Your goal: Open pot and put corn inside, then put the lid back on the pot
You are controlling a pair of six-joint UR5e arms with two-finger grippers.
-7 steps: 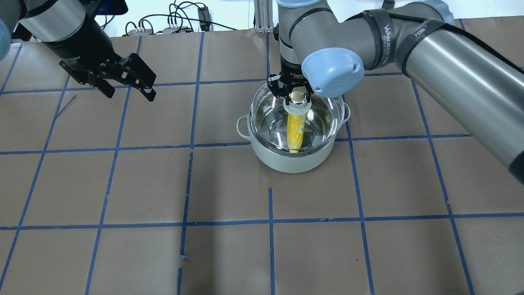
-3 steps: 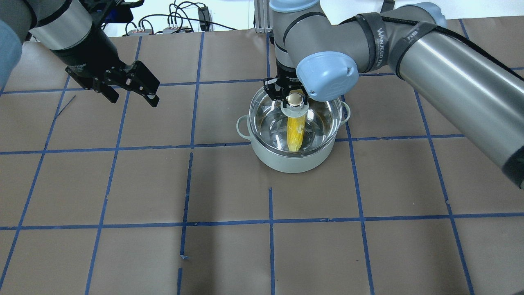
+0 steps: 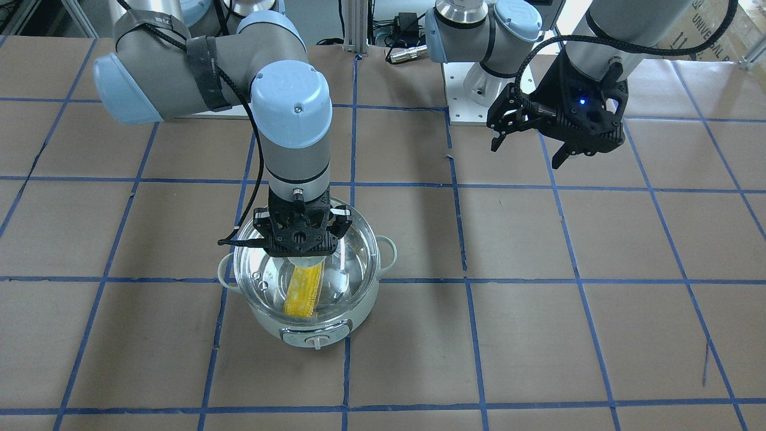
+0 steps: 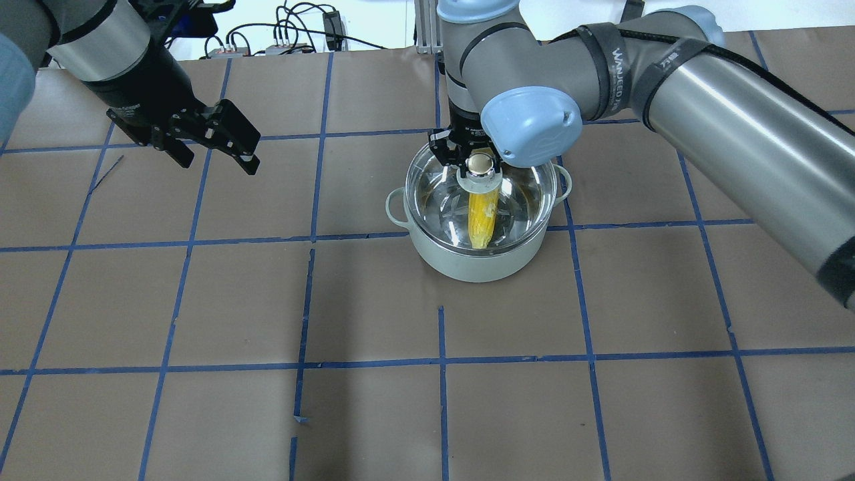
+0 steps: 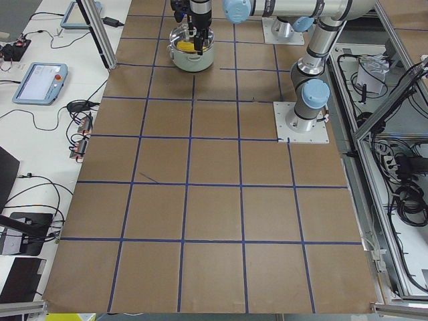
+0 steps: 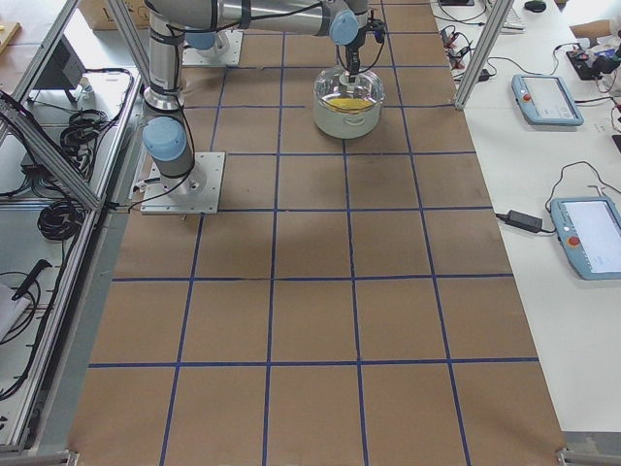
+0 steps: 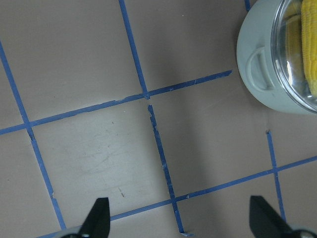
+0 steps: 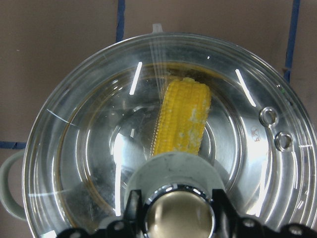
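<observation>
The pale-green pot (image 4: 467,262) stands on the table right of centre, with its knob panel facing away from the robot (image 3: 316,339). The yellow corn (image 4: 482,217) lies inside it, seen through the glass. The clear glass lid (image 4: 528,194) rests over the pot's mouth. My right gripper (image 4: 479,162) is shut on the lid's steel knob; the right wrist view shows the knob between the fingers (image 8: 178,218) with the corn (image 8: 183,119) below. My left gripper (image 4: 217,159) is open and empty, hovering far to the pot's left.
The table is brown paper with a blue tape grid. The pot's loop handles stick out at both sides (image 4: 395,207). The left wrist view shows the pot's edge (image 7: 257,64) at its top right. Cables and boxes lie beyond the far table edge (image 4: 287,40).
My right gripper has hardly moved, and the lid sits on the pot as before. My left arm moved a little, then stayed still.
</observation>
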